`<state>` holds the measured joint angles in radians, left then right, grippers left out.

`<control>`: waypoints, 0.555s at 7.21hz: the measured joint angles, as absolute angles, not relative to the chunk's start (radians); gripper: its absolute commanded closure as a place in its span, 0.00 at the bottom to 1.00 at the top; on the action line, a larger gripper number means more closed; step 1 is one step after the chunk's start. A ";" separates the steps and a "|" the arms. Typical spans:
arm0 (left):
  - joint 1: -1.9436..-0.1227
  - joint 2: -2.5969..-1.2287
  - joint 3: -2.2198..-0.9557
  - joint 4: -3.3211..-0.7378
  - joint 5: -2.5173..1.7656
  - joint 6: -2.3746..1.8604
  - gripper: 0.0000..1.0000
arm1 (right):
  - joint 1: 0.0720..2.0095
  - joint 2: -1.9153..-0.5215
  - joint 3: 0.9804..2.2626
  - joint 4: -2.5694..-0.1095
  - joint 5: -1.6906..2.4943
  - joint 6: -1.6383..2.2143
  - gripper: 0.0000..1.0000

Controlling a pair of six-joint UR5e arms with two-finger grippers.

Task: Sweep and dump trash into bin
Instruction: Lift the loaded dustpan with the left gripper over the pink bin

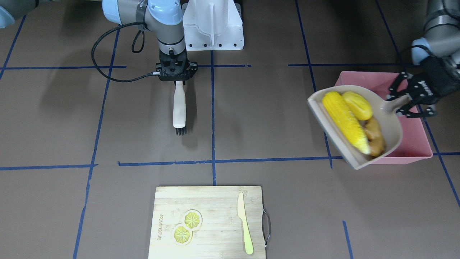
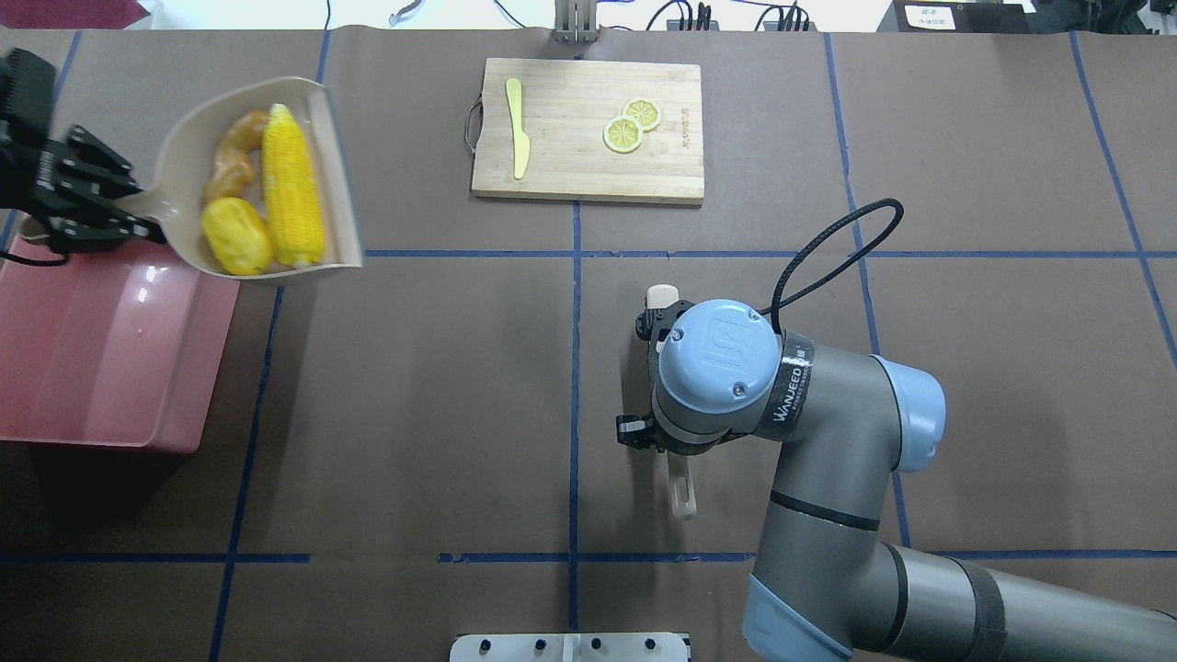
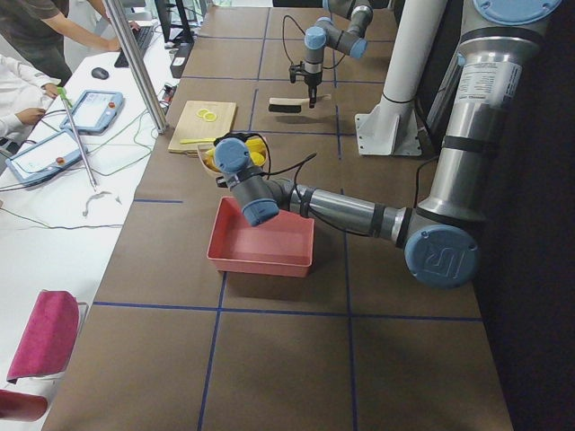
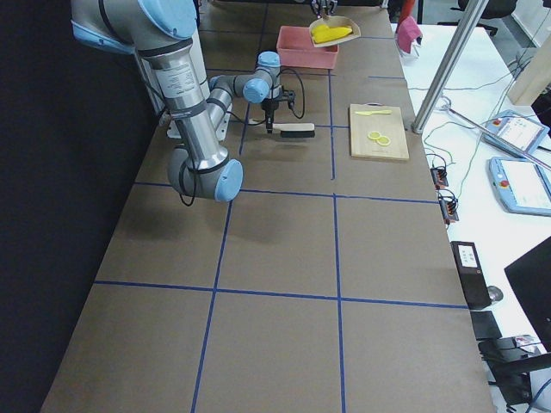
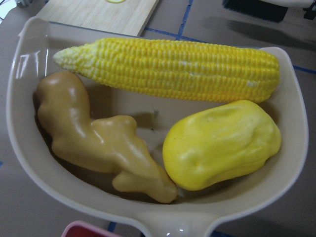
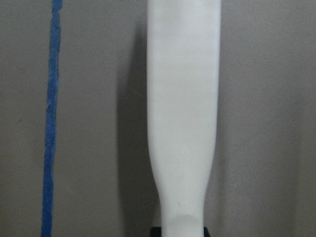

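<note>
Seen from overhead, the brown table (image 2: 965,368), marked off with blue tape, carries the pink bin (image 2: 101,368) at its 9 o'clock edge, standing flat with its open side up. The wooden cutting board (image 2: 588,156) lies at 12 o'clock, well apart from the bin. The beige dustpan (image 2: 338,184) is at about 10 o'clock. It is raised off the table and overlaps the bin's 1 o'clock corner, with its mouth facing 3 o'clock. The left gripper (image 2: 127,200) is clamped on the dustpan's handle, one finger on either side, above the bin's far wall. Just past the table's centre toward 4 o'clock, the white-handled brush (image 1: 179,108) lies along the 12-to-6 line, with its dark bristles at the 12 o'clock end. The right gripper (image 1: 176,77) points straight down, its fingers closed against the sides of the brush handle. All the trash sits in the dustpan. The corn cob (image 2: 292,188) runs along the mouth side, and the ginger root (image 2: 234,152) lies beside it at the pan's 11 o'clock. The yellow lump (image 2: 236,236) sits at 7 o'clock, touching both the cob and the ginger. On the board, a yellow-green knife (image 2: 518,129) lies near the 9 o'clock edge. Two overlapping lemon slices (image 2: 632,124) sit toward 3 o'clock.
</note>
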<state>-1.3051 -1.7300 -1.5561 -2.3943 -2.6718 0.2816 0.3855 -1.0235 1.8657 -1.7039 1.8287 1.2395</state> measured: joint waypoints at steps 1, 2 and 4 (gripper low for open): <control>-1.358 -1.728 -1.523 -2.391 -2.697 0.309 1.00 | 0.386 -1.024 1.866 -1.703 1.829 1.239 1.00; -1.390 -1.726 -1.501 -2.388 -2.706 0.326 1.00 | 0.387 -1.025 1.866 -1.703 1.825 1.239 1.00; -1.445 -1.718 -1.452 -2.383 -2.706 0.389 1.00 | 0.387 -1.027 1.866 -1.703 1.812 1.239 1.00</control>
<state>-1.4454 -1.7181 -1.4524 -2.3825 -2.7060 0.3892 0.3871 -1.0274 1.8661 -1.7027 1.8117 1.2394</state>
